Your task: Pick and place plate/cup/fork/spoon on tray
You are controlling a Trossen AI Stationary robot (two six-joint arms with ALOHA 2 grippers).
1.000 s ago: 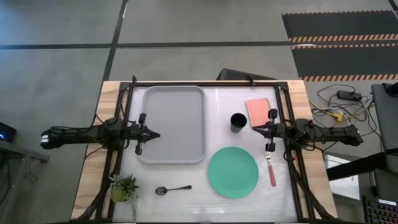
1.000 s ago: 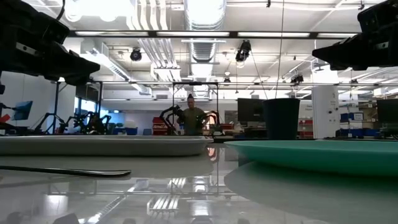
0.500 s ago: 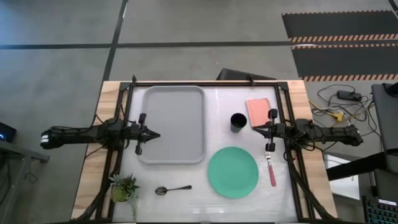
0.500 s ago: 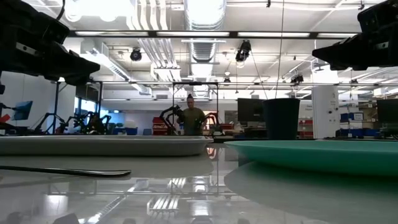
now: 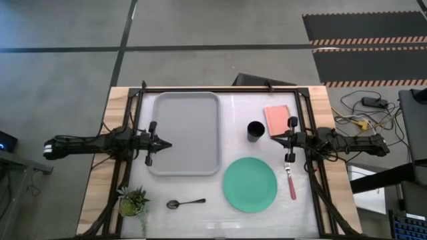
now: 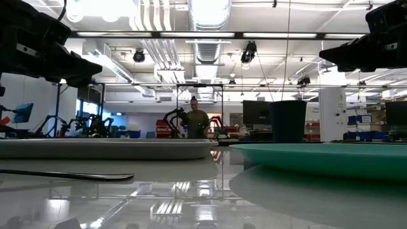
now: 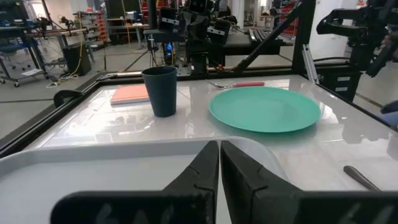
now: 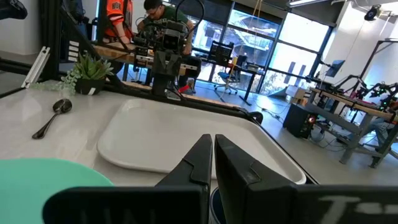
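Observation:
The light-grey tray (image 5: 185, 133) lies at the table's far left. The mint-green plate (image 5: 249, 185) lies flat at the near right. The black cup (image 5: 255, 131) stands upright beyond it. The pink-handled fork (image 5: 290, 180) lies right of the plate. The dark spoon (image 5: 185, 203) lies near the front edge. My left gripper (image 5: 167, 145) is shut and empty above the tray's left rim, also seen in its wrist view (image 7: 219, 163). My right gripper (image 5: 273, 139) is shut and empty, just right of the cup, and shows in its wrist view (image 8: 212, 152).
A pink rectangular pad (image 5: 277, 119) lies at the far right, by my right gripper. A small potted plant (image 5: 131, 201) stands at the near left corner. A dark metal frame (image 5: 220, 89) rims the table. A person (image 6: 198, 121) stands far off in the room.

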